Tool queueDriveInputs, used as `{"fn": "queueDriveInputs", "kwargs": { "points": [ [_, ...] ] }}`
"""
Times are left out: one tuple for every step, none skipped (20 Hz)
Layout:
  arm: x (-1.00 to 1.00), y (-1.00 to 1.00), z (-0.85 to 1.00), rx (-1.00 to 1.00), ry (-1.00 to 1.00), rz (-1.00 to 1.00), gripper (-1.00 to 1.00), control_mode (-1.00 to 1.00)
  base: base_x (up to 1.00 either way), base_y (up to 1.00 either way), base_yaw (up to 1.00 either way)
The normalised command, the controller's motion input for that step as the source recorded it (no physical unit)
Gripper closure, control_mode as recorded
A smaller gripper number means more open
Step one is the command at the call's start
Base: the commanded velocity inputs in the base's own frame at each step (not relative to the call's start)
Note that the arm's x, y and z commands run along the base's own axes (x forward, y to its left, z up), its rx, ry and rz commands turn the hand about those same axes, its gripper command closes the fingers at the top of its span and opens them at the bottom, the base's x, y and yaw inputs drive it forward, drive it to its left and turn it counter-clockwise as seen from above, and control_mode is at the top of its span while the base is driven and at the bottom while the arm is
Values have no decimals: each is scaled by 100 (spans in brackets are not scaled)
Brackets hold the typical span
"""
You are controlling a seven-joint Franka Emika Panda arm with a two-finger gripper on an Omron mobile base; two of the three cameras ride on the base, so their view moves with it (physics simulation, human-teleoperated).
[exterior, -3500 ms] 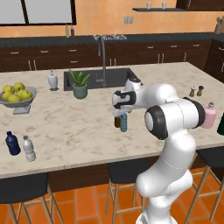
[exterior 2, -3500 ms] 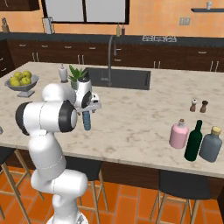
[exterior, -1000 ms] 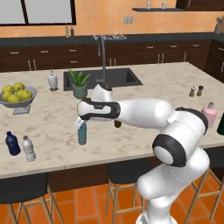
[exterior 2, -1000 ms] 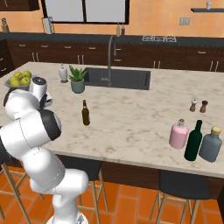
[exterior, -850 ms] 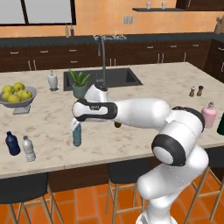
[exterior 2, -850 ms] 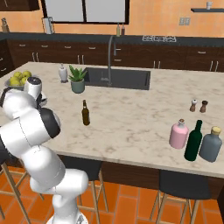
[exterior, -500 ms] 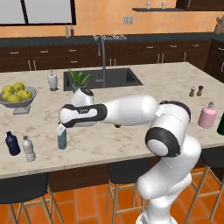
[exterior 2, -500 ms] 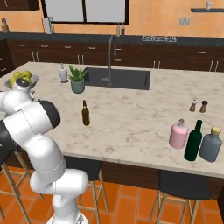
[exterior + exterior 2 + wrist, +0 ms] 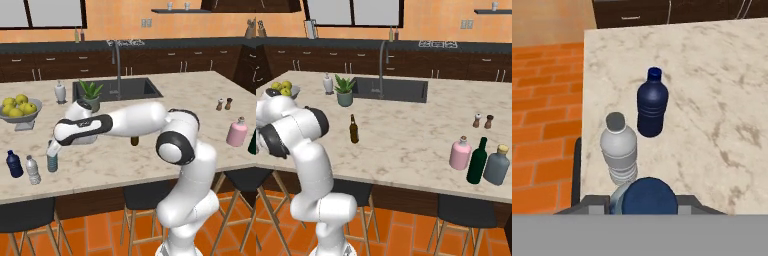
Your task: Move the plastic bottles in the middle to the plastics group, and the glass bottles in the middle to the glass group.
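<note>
My gripper (image 9: 53,149) is shut on the blue cap of the teal-blue plastic bottle (image 9: 52,162), holding it upright low over the counter's left end. The cap (image 9: 649,196) sits between the fingers in the hand view. Just left of it stand the clear bottle (image 9: 33,170) (image 9: 618,148) and the navy bottle (image 9: 14,164) (image 9: 652,107). The brown long-necked bottle (image 9: 354,129) stands mid-counter; my arm hides most of it in the left base view. The pink bottle (image 9: 460,153) (image 9: 237,132) stands at the right beside the dark green bottle (image 9: 476,161).
A grey-blue bottle (image 9: 497,166) stands next to the green one. Salt and pepper shakers (image 9: 483,121), a potted plant (image 9: 90,95), a white soap dispenser (image 9: 60,92) and a fruit bowl (image 9: 17,107) ring the sink (image 9: 117,89). The counter's edge (image 9: 583,115) lies close to the clear bottle.
My arm has swung left across the counter, carrying the teal-blue bottle from the middle to just beside the clear and navy bottles. The other bottles have stayed put.
</note>
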Motion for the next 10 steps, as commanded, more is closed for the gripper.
{"fn": "queueDriveInputs", "kwargs": {
  "points": [
    [0, 37, 0, 0, -4, 7, 100, -100, 0, 0, 0],
    [0, 34, 0, 0, -7, 7, 100, -100, 0, 0, 0],
    [6, 34, 0, 0, -12, 6, 100, -100, 0, 0, 0],
    [9, 37, 0, 0, -13, 6, 100, -100, 0, 0, 0],
    [9, 42, -5, 0, -13, 6, 100, -100, 0, 0, 0],
    [13, 44, -1, 0, -12, 5, 100, -100, 0, 0, 0],
    [15, 44, 0, 0, -9, 2, 100, -100, 0, 0, 0],
    [14, 48, 0, 0, -7, 0, 100, -100, 0, 0, 0],
    [13, 44, 0, 0, -5, 0, 100, -100, 0, 0, 0],
    [16, 41, 0, -1, -2, 0, 100, -100, 0, 0, 0]
  ]
}}
